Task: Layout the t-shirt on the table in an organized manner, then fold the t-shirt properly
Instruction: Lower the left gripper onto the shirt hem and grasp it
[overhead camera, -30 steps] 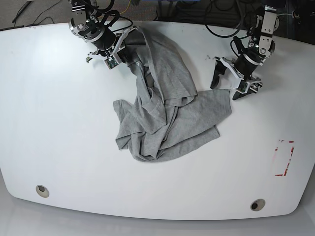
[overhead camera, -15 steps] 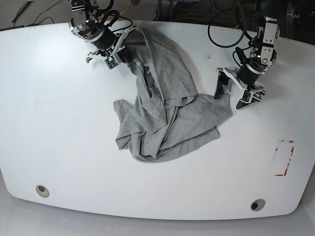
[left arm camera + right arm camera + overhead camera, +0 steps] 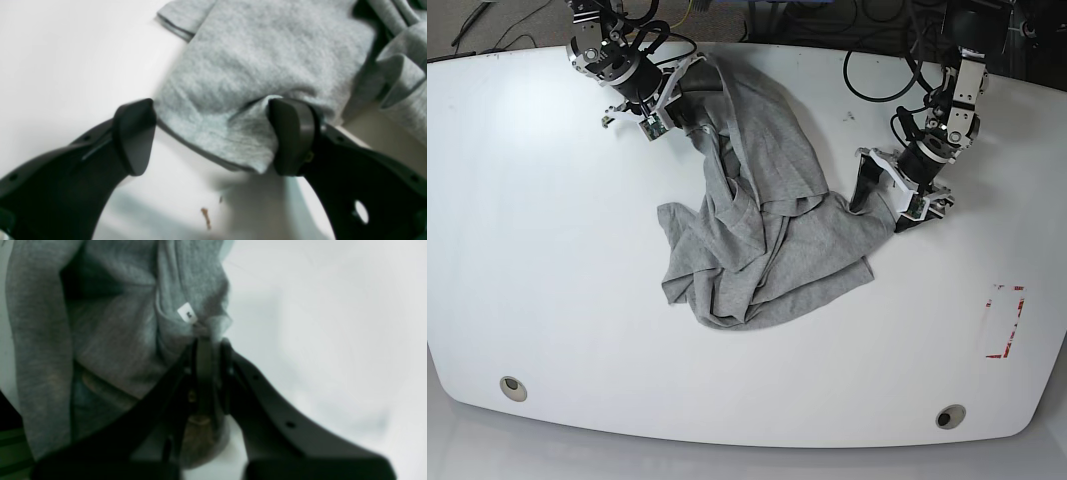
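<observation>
Corner of the t-shirt [image 3: 233,83] sits right between the left gripper [image 3: 213,136] and its spread jaws; the right gripper [image 3: 206,353] pinches cloth far across.

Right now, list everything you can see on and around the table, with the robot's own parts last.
t-shirt: one, heather grey, crumpled mid-table.
table: one, glossy white.
round holes: two, near front edge.
red outline mark: one, on the base view's right side.
cables: several, black, behind table.
right end effector: one, black, shut on the t-shirt at its far end.
left end effector: one, black, open, jaws astride a hemmed shirt corner.
</observation>
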